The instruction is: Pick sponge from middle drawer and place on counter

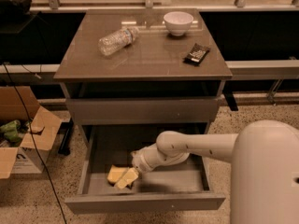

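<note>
The pale-yellow sponge (113, 173) lies on the floor of the pulled-out middle drawer (145, 201), in its front left part. My gripper (127, 179) reaches down into the drawer from the right and sits at the sponge's right edge, overlapping it. My white arm (196, 146) crosses the drawer's right half and hides part of its floor. The glossy counter (149, 62) tops the cabinet above.
On the counter lie a clear plastic bottle (117, 40) on its side, a white bowl (178, 22) and a dark packet (196, 54). A closed drawer front (140, 110) sits above the open one. An open cardboard box (23, 139) stands on the floor at the left.
</note>
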{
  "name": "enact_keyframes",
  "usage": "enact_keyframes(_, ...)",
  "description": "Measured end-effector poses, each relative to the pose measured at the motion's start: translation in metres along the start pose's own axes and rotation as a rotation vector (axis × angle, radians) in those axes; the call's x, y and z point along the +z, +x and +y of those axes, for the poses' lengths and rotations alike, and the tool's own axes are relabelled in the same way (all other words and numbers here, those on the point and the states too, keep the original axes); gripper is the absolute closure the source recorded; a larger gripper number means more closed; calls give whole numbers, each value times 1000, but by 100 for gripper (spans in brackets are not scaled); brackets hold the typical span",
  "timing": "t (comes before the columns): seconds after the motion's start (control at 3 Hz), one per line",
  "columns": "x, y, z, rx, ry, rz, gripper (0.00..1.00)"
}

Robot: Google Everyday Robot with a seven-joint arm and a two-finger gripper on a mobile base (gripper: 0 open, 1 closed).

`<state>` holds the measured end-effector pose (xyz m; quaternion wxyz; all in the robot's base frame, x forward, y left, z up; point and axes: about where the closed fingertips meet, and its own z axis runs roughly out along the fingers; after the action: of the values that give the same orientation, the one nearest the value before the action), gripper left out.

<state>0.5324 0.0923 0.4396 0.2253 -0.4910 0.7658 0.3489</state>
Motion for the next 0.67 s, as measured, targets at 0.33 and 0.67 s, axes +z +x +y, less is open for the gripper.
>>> enact_keyframes(0.33,24,6,-19,12,50,6,0)
enact_keyframes(0.67,45,11,-32,26,88,2,0)
